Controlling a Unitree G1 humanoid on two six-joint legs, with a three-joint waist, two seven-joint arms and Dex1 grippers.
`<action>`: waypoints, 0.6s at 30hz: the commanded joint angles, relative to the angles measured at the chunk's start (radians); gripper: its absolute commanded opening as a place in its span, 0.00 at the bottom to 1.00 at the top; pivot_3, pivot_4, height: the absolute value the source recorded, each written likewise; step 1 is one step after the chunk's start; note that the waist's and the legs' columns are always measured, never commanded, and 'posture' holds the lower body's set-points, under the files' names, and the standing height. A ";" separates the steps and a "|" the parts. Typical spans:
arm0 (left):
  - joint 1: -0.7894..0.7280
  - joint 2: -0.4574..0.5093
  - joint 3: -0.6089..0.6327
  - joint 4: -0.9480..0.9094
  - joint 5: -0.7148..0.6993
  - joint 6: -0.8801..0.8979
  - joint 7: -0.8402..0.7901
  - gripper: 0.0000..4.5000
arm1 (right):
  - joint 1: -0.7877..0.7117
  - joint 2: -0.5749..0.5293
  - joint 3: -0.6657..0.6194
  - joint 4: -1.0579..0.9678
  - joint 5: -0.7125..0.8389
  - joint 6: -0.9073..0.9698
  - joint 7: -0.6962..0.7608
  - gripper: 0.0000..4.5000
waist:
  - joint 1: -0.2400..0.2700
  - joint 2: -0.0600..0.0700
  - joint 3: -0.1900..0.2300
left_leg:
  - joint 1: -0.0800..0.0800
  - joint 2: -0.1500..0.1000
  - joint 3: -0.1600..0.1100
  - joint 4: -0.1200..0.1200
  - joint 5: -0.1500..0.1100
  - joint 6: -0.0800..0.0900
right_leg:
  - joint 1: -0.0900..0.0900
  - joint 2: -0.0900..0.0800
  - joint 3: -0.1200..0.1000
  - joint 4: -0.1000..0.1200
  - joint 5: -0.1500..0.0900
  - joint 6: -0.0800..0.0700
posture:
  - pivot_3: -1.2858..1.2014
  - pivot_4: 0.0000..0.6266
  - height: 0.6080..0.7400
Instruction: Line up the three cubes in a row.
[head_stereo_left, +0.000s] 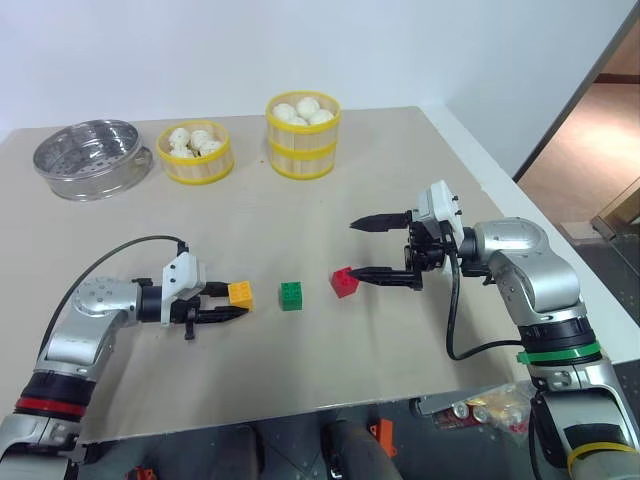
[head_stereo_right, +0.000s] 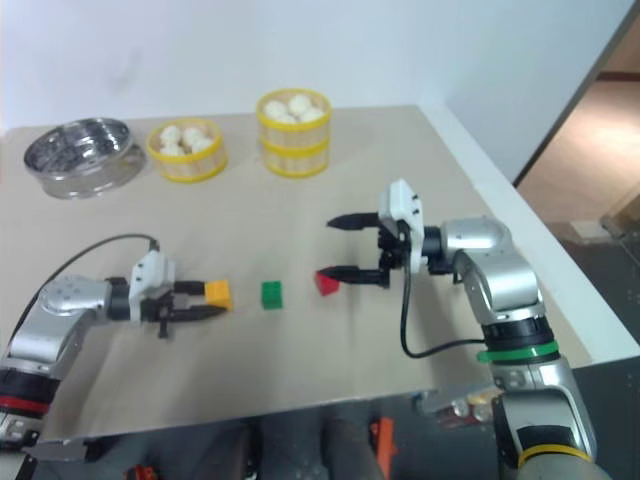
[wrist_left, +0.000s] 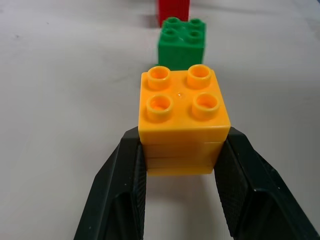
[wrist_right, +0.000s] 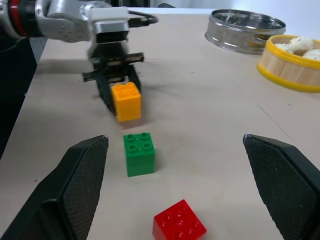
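The left gripper (wrist_left: 180, 165) pinches the orange-yellow cube (wrist_left: 182, 120) by its flat sides; green cube (wrist_left: 182, 40) and red cube (wrist_left: 173, 10) lie just ahead. Probably light, rigid, slick plastic. The right gripper (head_stereo_left: 385, 248) gapes wide.

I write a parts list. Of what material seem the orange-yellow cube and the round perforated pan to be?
The orange-yellow cube: apparently hard moulded plastic, smooth and slightly glossy, with four round studs on top. The round perforated pan: probably stainless steel or similar metal, as its silvery wall shines and reflects light.

Three cubes (head_stereo_left: 290, 295) in a row on the table (head_stereo_left: 330, 200), baskets (head_stereo_left: 300, 135) behind
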 joint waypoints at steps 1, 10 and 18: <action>-0.008 -0.005 -0.010 0.020 0.010 -0.036 -0.034 0.29 | 0.001 -0.023 -0.028 -0.044 0.015 0.002 -0.001 1.00 | 0.000 0.000 0.000 | 0.000 0.000 0.000 0.000 0.000 0.000 | 0.000 0.000 0.000 0.000 0.000 0.000 | 0.52 0.24 1.00; 0.008 0.049 0.024 0.041 0.003 -0.056 -0.093 0.29 | 0.007 -0.045 -0.042 -0.053 0.025 0.014 -0.011 1.00 | -0.001 0.000 0.000 | -0.001 0.000 0.000 0.000 -0.001 0.001 | -0.002 0.001 0.000 0.001 0.000 0.000 | 0.52 0.24 1.00; 0.002 0.053 0.013 0.073 0.020 -0.082 -0.089 0.29 | -0.002 -0.032 -0.025 -0.026 0.012 -0.003 -0.008 1.00 | 0.000 0.000 0.000 | -0.001 0.000 0.000 0.000 -0.001 0.001 | -0.001 0.000 0.000 0.000 0.000 -0.001 | 0.52 0.24 1.00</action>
